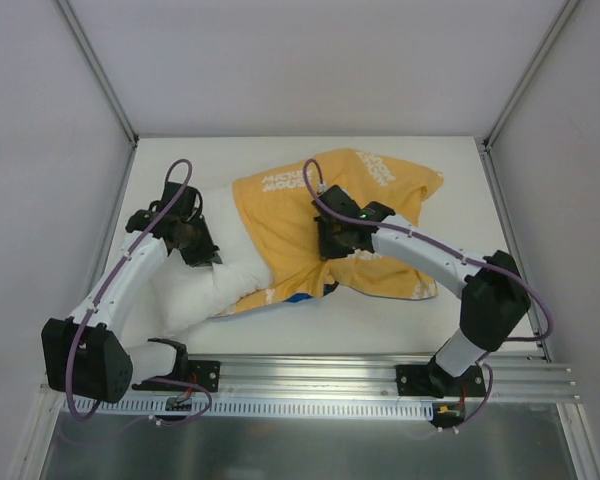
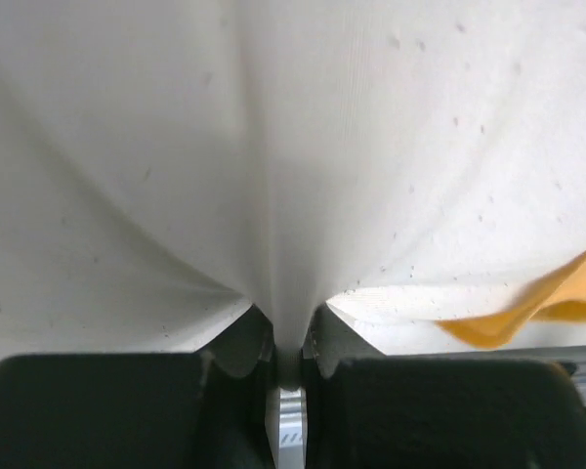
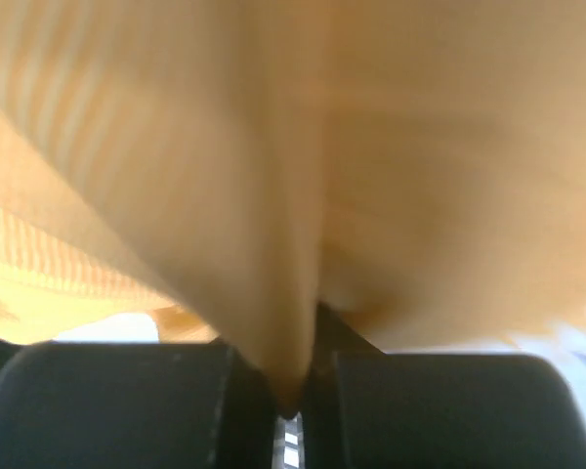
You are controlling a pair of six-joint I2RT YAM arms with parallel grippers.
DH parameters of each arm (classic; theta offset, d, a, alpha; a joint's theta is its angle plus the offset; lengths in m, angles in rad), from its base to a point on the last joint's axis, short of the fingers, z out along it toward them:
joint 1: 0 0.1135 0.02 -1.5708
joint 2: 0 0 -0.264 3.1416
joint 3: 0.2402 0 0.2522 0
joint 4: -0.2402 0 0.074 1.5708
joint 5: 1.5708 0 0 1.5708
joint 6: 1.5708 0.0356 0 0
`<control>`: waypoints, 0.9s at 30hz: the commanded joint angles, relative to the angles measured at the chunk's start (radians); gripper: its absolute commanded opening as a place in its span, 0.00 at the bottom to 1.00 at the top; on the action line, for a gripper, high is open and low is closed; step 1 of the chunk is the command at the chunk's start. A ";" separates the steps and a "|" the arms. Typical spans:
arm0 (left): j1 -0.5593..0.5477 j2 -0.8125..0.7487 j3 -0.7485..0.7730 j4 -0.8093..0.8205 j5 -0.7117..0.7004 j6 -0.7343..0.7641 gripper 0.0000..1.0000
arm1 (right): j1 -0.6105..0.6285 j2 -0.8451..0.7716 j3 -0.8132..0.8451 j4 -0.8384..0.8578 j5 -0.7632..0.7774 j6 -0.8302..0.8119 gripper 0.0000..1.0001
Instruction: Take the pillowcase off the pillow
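Observation:
The white pillow (image 1: 205, 285) lies at the left, its right part still inside the mustard-yellow pillowcase (image 1: 380, 185), which spreads across the middle and right of the table. My left gripper (image 1: 198, 247) is shut on a pinched fold of the pillow (image 2: 288, 195); a yellow edge of the pillowcase (image 2: 537, 313) shows at the right of the left wrist view. My right gripper (image 1: 332, 238) is shut on a gathered fold of the pillowcase (image 3: 283, 254) near its middle. A bit of blue lining (image 1: 302, 297) peeks out at the pillowcase's near edge.
The white table (image 1: 360, 325) is walled by grey panels at the back and both sides. A metal rail (image 1: 380, 375) runs along the near edge with both arm bases on it.

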 commanded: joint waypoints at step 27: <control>0.135 -0.103 0.321 -0.054 0.150 0.065 0.99 | -0.538 -0.873 -0.487 -0.159 0.039 -0.039 0.96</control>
